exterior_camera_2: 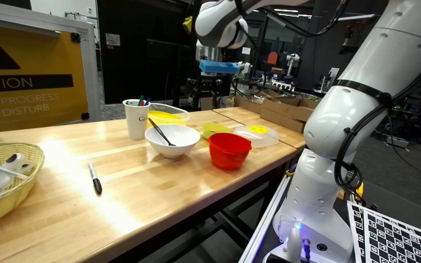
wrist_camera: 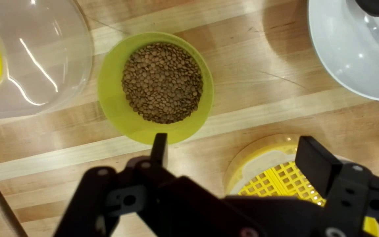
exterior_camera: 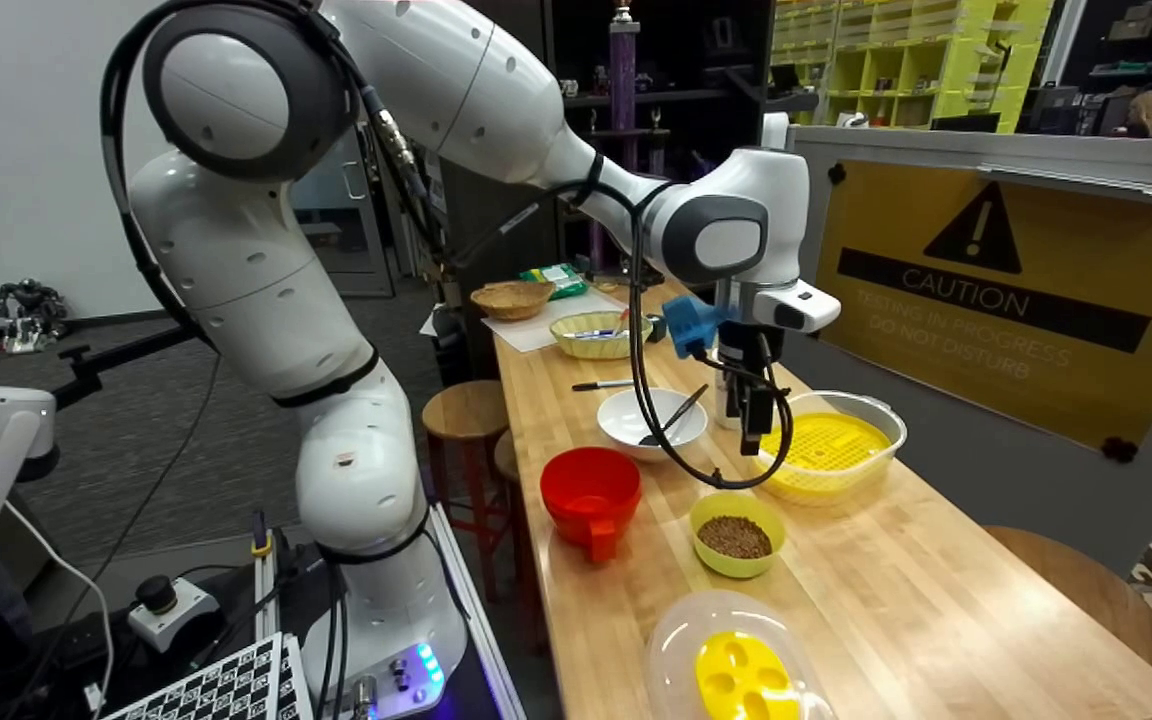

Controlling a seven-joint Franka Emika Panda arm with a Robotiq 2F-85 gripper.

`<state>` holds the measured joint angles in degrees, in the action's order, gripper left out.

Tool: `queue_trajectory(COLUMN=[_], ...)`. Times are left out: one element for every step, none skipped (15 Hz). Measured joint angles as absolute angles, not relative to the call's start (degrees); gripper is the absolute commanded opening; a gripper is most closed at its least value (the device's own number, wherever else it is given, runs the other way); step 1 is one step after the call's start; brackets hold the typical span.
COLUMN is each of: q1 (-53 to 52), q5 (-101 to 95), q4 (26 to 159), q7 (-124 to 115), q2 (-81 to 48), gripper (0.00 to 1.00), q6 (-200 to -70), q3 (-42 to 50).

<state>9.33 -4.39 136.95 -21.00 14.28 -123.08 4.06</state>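
Yellow-green bowl (wrist_camera: 110, 90) below end effector (wrist_camera: 235, 146), off to one side; jaws spread wide.

In an exterior view, looks down from a raised spot along the table (exterior_camera: 936, 590), with the arm (exterior_camera: 261, 280) close at left and the caution sign (exterior_camera: 1016, 300) at right. In an exterior view, faces roughly the reverse way from lower down, with the basket (exterior_camera_2: 13, 195) close at left, the sign beyond, and the arm at right. Shares the middle of the table in both exterior views, red bowl (exterior_camera_2: 230, 151) included. At the wrist, points nearly straight down at the green bowl (wrist_camera: 112, 90) from close above, with gripper fingers (wrist_camera: 316, 163) along the bottom edge. Shares that bowl, the white bowl (wrist_camera: 350, 49) and the yellow grate (wrist_camera: 275, 181) with both exterior views.
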Motion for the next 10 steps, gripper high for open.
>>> queue_trajectory(q1=[9.5, 9.6, 9.7, 9.7, 9.7, 9.6, 9.6, 9.4, 9.0, 8.6], q5=[-4.4, -4.4, -4.4, -4.4, -4.4, -4.4, -4.4, -4.4, -4.1, -3.5], q4=[137.0, 137.2, 137.4, 137.6, 138.0, 138.4, 138.9, 139.3, 139.8, 140.2], q7=[-21.3, -21.8, -22.5, -23.6, -24.8, -26.5, -28.5, -30.6, -32.8, -35.0], q2=[14.3, 14.3, 14.3, 14.3, 14.3, 14.4, 14.6, 14.9, 15.4, 15.9], gripper=[1.0, 1.0, 1.0, 1.0, 1.0, 1.0, 1.0, 1.0, 1.0, 1.0], q6=[-122.8, -122.4, -122.0, -121.2, -120.4, -119.4, -118.3, -117.0, -115.7, -114.3], q3=[4.2, 4.2, 4.2, 4.2, 4.0, 3.7, 3.2, 2.6, 1.8, 1.0])
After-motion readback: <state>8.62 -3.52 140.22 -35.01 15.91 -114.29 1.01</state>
